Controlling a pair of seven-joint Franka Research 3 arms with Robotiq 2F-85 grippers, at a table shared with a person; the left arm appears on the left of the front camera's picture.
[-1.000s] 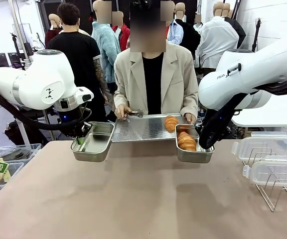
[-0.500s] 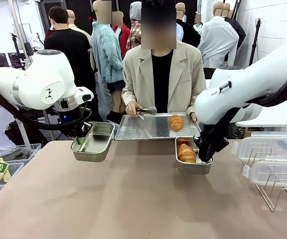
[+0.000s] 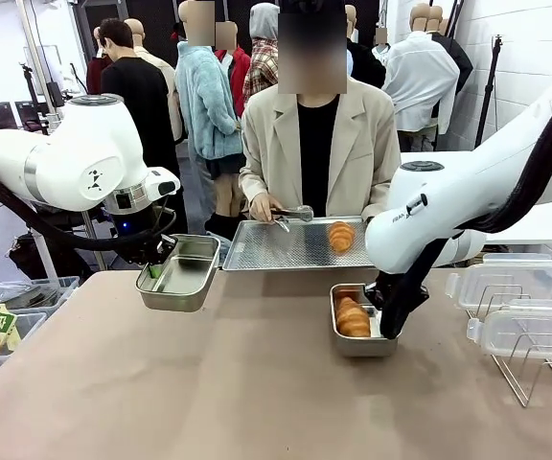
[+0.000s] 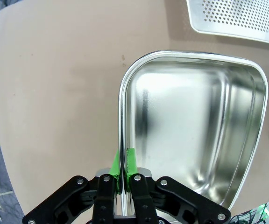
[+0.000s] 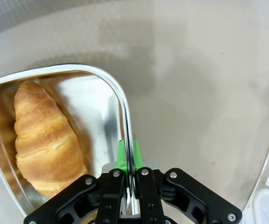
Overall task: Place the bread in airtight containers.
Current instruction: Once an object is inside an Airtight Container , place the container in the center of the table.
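My left gripper (image 3: 152, 271) is shut on the rim of an empty steel container (image 3: 180, 273), held above the table's far left edge. In the left wrist view the green pads (image 4: 130, 161) pinch that container's (image 4: 190, 126) wall. My right gripper (image 3: 389, 319) is shut on the right rim of a second container (image 3: 343, 347) holding bread (image 3: 353, 318), low at the table. The right wrist view shows one roll (image 5: 46, 135) inside this container (image 5: 113, 88), with my gripper (image 5: 126, 156) clamping its edge. Another roll (image 3: 340, 235) lies on the person's tray.
The person at the far side holds a perforated metal tray (image 3: 276, 247) and tongs (image 3: 295, 213). Two clear plastic lids (image 3: 506, 281) (image 3: 530, 331) and a wire rack (image 3: 535, 369) sit at the right. A plastic bin (image 3: 8, 321) stands off the table's left.
My right arm has brought the container with bread toward the near side and lower. The person has shifted right with the tray. My left arm has not moved.
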